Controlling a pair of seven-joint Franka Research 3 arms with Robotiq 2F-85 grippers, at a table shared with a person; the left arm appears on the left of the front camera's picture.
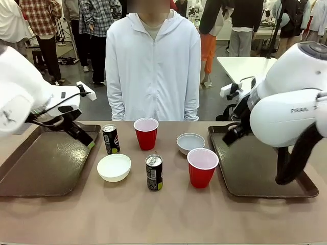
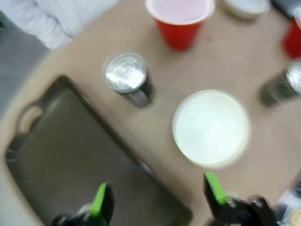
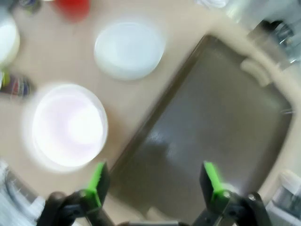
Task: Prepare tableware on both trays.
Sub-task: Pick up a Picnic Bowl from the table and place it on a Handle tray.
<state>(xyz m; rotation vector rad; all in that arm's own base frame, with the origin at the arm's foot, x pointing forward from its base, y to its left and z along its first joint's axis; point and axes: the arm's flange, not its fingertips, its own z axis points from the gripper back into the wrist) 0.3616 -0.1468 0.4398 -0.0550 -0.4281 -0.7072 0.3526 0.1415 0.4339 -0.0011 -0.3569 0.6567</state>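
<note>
On the table between both trays stands the tableware. There are two red cups [image 1: 146, 133] [image 1: 202, 167], two whitish bowls [image 1: 114, 167] [image 1: 190, 143] and two dark cans [image 1: 111, 139] [image 1: 154, 172]. My left gripper [image 1: 84, 138] hangs open over the left tray's [image 1: 41, 168] near-centre edge. In the left wrist view it [image 2: 157, 197] is just short of a bowl [image 2: 210, 128] and a can [image 2: 126, 77]. My right gripper [image 1: 232, 135] hovers open over the right tray's [image 1: 260, 173] inner edge. In the right wrist view it [image 3: 155, 183] has a cup [image 3: 68, 125] and a bowl [image 3: 129, 49] beside the tray [image 3: 211, 122].
A person in a white hooded jacket [image 1: 152, 66] stands at the far side of the table, arms down. Both trays are bare inside. Another white table [image 1: 245, 66] and several people stand farther back.
</note>
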